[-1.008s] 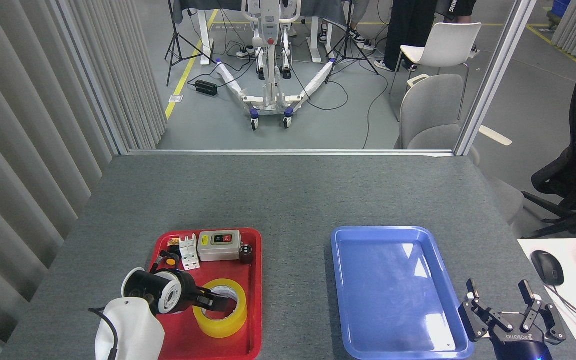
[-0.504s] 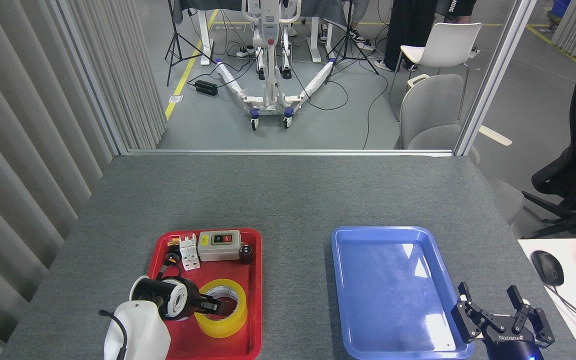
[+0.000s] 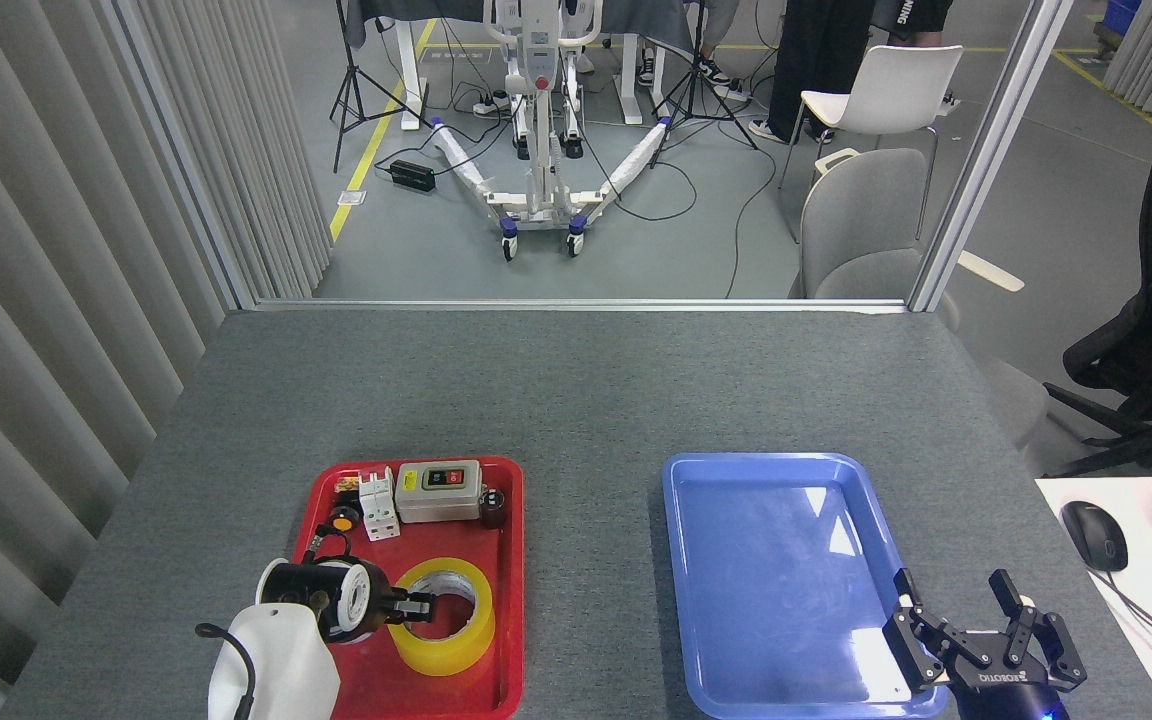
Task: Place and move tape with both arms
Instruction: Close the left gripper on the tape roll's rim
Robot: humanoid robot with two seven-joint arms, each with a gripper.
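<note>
The tape point(image 3: 442, 650), a yellow roll with a white core, lies flat in the near part of the red tray point(image 3: 510, 600). My left gripper point(image 3: 416, 605) reaches in from the left at the roll's left wall, with dark fingertips at the rim and over the core hole. It is too small and dark to show whether the fingers are pressed on the wall. My right gripper point(image 3: 958, 605) hovers open over the near right corner of the blue tray point(image 3: 776, 470), with nothing between its fingers.
At the back of the red tray are a grey switch box point(image 3: 437, 490), a white breaker point(image 3: 377, 505), a small dark cylinder point(image 3: 492, 505) and an orange-topped part point(image 3: 342, 520). A mouse point(image 3: 1094, 535) lies on a white desk to the right.
My right gripper has moved left and nearer, to the blue tray's near right corner. My left gripper has drawn back slightly left, to the tape's left wall. The tape has not moved.
</note>
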